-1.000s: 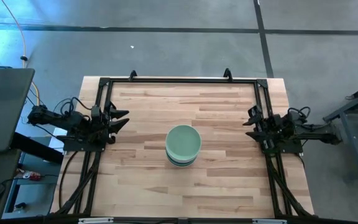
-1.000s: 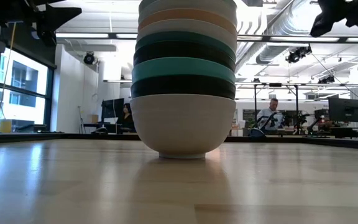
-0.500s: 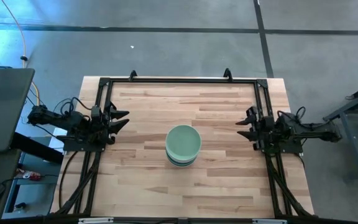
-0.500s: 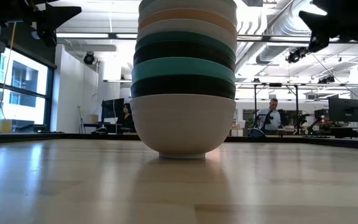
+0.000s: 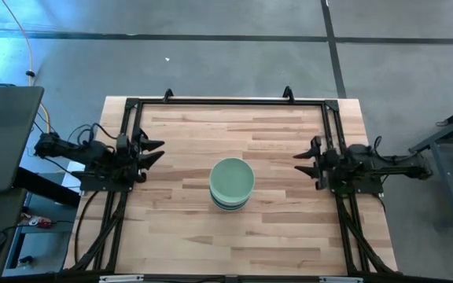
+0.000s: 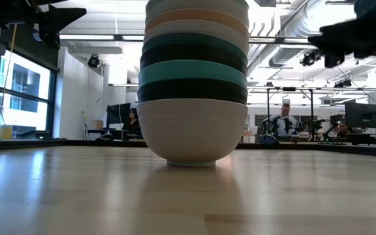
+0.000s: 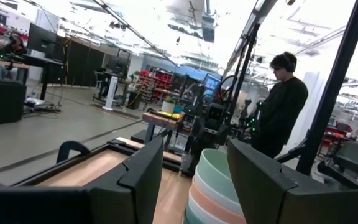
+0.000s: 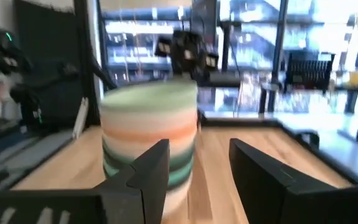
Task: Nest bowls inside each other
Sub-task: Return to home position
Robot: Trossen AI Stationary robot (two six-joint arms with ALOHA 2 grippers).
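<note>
Left pincer: seen at the left edge of the surface, raised off the wood and pointed inward toward the middle.
Left pincer state: part open and empty; in its wrist view a gap is seen between the two dark fingers.
Stack of bowls: set on the surface straight ahead of the left pincer and well apart from it, about midway between the two pincers, touched by neither.
Stack order: in the low view a white bowl is seen at the base, then black, teal, black, dark green, white and peach; the bowls above run out of that view.
Top bowl: a mint green bowl is seen uppermost from above, nested upright in the rest.
Right pincer: seen at the right edge of the surface, raised, pointed inward at the stack and well apart from it.
Right pincer state: part open, nothing held; the stack is seen through the gap in its wrist view.
Beyond the surface: a person in dark clothing is seen standing past the stack, to the right of the left pincer's gap.
</note>
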